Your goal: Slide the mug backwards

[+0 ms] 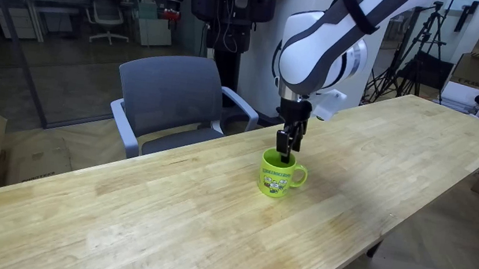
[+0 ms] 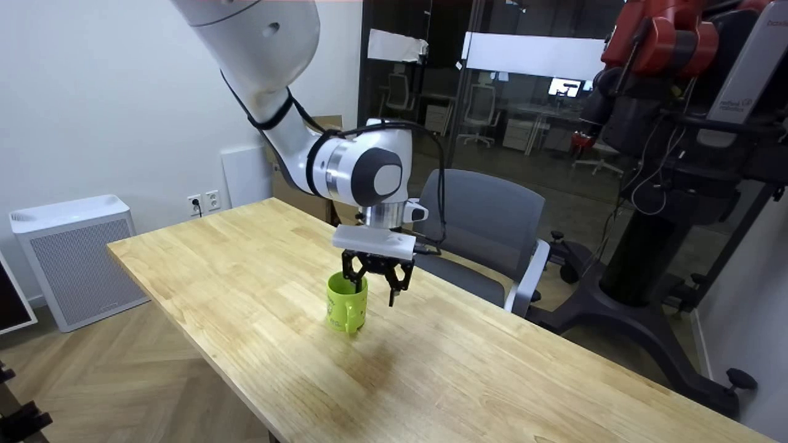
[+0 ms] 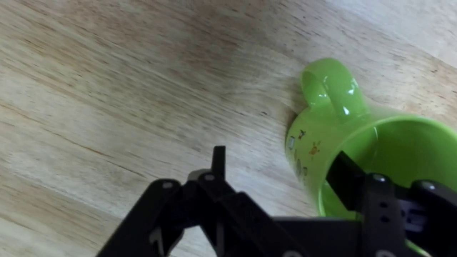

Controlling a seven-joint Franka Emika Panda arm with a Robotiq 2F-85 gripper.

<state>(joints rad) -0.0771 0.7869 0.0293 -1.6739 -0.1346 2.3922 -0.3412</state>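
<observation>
The lime-green mug (image 1: pixel 273 184) stands upright on the wooden table, and it also shows in an exterior view (image 2: pixel 338 311). Its loop handle and small dark print are visible. My gripper (image 2: pixel 375 295) points down over the mug with its fingers spread apart. One finger reaches inside the mug's mouth and the other hangs outside, beyond the wall. In the wrist view the mug (image 3: pixel 317 139) is at the right, and the open gripper (image 3: pixel 279 160) straddles its rim. The inner finger is near the wall; I cannot tell whether it touches. The outer finger is apart from the mug.
The long wooden table (image 1: pixel 153 225) has a grey office chair (image 1: pixel 171 93) along one long side. A dark and red robot (image 2: pixel 671 111) stands behind the chair. A white boxy appliance (image 2: pixel 80 246) stands on the floor beyond the table's end.
</observation>
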